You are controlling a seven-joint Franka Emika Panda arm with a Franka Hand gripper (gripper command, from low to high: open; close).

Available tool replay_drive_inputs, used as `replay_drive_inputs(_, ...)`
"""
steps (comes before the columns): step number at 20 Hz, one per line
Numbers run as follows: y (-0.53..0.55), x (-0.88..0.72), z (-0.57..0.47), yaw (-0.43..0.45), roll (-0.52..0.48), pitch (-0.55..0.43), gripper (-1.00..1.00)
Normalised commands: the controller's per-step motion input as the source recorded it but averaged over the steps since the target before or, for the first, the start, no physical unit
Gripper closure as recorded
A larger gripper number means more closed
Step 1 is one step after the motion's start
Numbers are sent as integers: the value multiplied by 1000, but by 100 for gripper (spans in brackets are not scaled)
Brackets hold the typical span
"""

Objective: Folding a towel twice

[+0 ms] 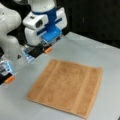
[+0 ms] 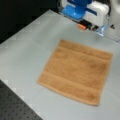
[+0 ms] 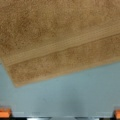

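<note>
End effector [image 1: 46, 48] is hovering above the counter [image 1: 82, 47], clear of the towel [image 1: 66, 86], holding nothing. In the wrist view its orange fingertips [image 3: 5, 112] are showing at the two bottom corners, so the fingers are sitting spread wide with bare counter [image 3: 65, 90] between them. In a front view it is sitting near the top, just beyond the towel's far edge [image 2: 85, 23].

The towel [image 2: 76, 76] is lying flat and fully spread, single layer, roughly mid-counter; no fold is showing yet. One corner at a front view's right is lifting slightly. In the wrist view the towel [image 3: 57, 35] is filling the top half, one woven band running across just in from the near edge.

Handling, my read: soft terry, light, limp, so it will be draping and sagging rather than holding shape. Nap looks grippy, not slippery; nothing fragile. It is wider than the finger span, so a corner or a short bite of the hem nearest the end effector looks like the place to be pinching, not the middle.
</note>
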Motion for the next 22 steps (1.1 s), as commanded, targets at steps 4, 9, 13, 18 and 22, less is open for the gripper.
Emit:
replay_drive_inputs(4, 45, 27, -49, -45, -54, 224, -100)
replay_drive_inputs(9, 148, 193, -131, -108, -43, 175, -100)
replay_drive_inputs(13, 266, 362, -144, -184, -68, 133, -100)
replay_drive_inputs(18, 358, 395, -126, -195, -103, 73, -100)
replay_drive_inputs(22, 315, 355, -87, -157, -71, 73, -100)
